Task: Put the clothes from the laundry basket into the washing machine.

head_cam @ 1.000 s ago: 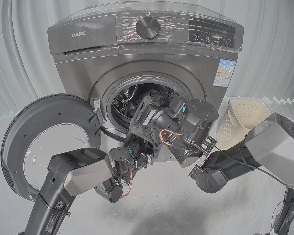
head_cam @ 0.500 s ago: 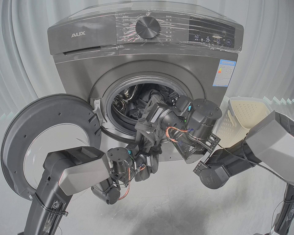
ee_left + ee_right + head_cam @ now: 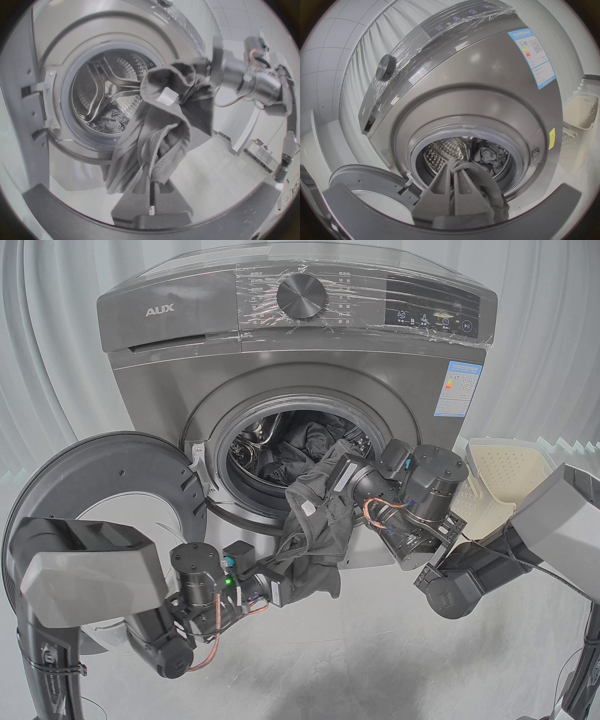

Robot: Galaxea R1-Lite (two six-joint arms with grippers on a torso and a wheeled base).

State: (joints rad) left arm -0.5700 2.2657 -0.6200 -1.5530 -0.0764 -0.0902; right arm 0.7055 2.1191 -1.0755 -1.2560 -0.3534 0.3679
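Dk grey garment [image 3: 315,524], crumpled, white tag [image 3: 307,507] showing, hangs at washing machine [image 3: 187,377] mouth; R claw [image 3: 452,170] clamped on top, L claw [image 3: 152,184] clamped on bottom hem.

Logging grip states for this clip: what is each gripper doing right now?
Left gripper: shut on the dark grey garment, at its lower end.
Right gripper: shut on the same garment, at its upper end.

Pale pleated curtains [image 3: 550,334] hang behind the washing machine; the floor [image 3: 350,652] beneath me is smooth, glossy grey.
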